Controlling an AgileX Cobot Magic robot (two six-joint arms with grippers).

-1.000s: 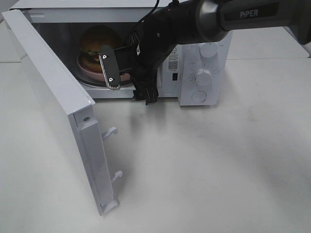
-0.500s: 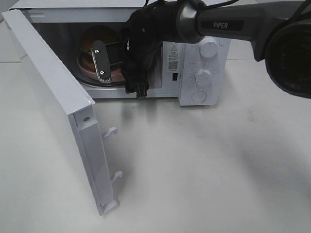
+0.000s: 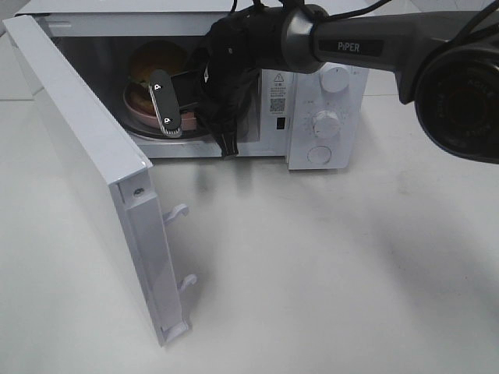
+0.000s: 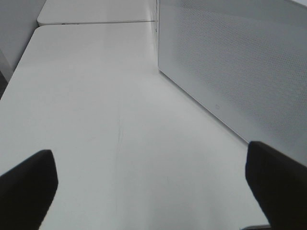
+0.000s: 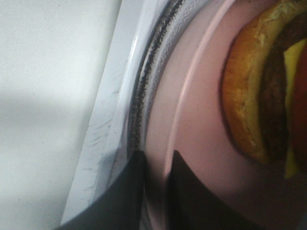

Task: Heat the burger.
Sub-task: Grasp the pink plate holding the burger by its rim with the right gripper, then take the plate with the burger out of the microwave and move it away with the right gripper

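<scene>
The burger [image 3: 154, 61], glossy brown bun over lettuce and patty, sits on a round pink plate [image 3: 139, 117] inside the open microwave [image 3: 323, 117]. My right gripper [image 3: 165, 111] reaches into the cavity at the plate's near edge. In the right wrist view the burger [image 5: 247, 105] lies on the plate [image 5: 192, 96], and the right gripper [image 5: 156, 160] has its dark fingers closed on either side of the plate's rim. My left gripper [image 4: 153, 179] is out of the high view. It hangs open over the bare table, with nothing between its fingers [image 4: 29, 184].
The microwave door [image 3: 86, 156] swings out wide to the left, its latch hooks [image 3: 179, 212] facing the table. A glass turntable [image 5: 148, 81] lies under the plate. The microwave's perforated side wall [image 4: 230, 62] stands close beside the left gripper. White table [image 3: 327, 265] spreads in front.
The right gripper has moved slightly left and deeper into the microwave. Its jaws have closed from wide open onto the pink plate's rim. The left gripper has not moved.
</scene>
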